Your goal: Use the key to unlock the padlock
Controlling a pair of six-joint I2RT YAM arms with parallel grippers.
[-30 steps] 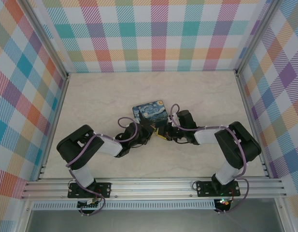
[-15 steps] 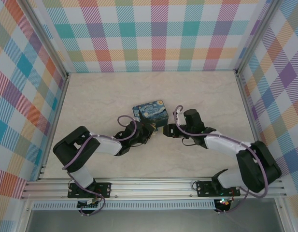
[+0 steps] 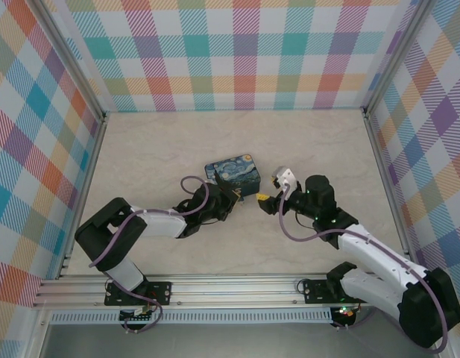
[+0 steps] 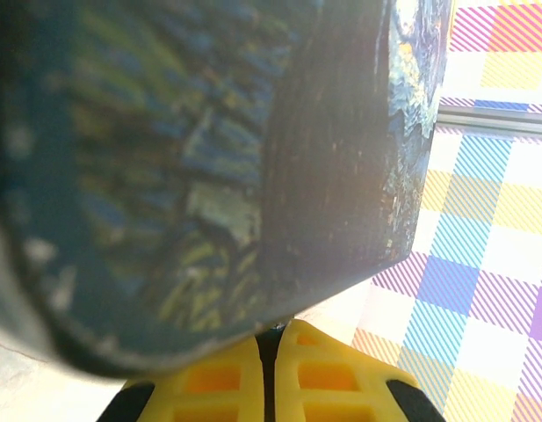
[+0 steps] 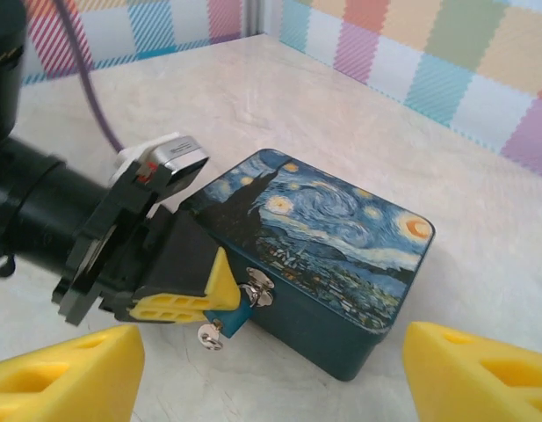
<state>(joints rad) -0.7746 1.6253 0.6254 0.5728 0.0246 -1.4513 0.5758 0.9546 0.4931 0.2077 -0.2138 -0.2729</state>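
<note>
The tiny blue-bodied padlock (image 5: 238,314), probably light, rigid and slick, sat pinched in the closed left fingers (image 5: 187,297), while the right fingers (image 5: 60,369) gaped open, the head of the small metal key (image 5: 211,334) their likeliest hold.

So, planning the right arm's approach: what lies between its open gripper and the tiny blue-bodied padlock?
Only bare marble-look tabletop between the right gripper and the blue padlock, as the right wrist view shows.

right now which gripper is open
The right gripper: its yellow fingers stand wide apart, holding nothing, short of the box. The left gripper is shut on the padlock at the box's front.
</note>
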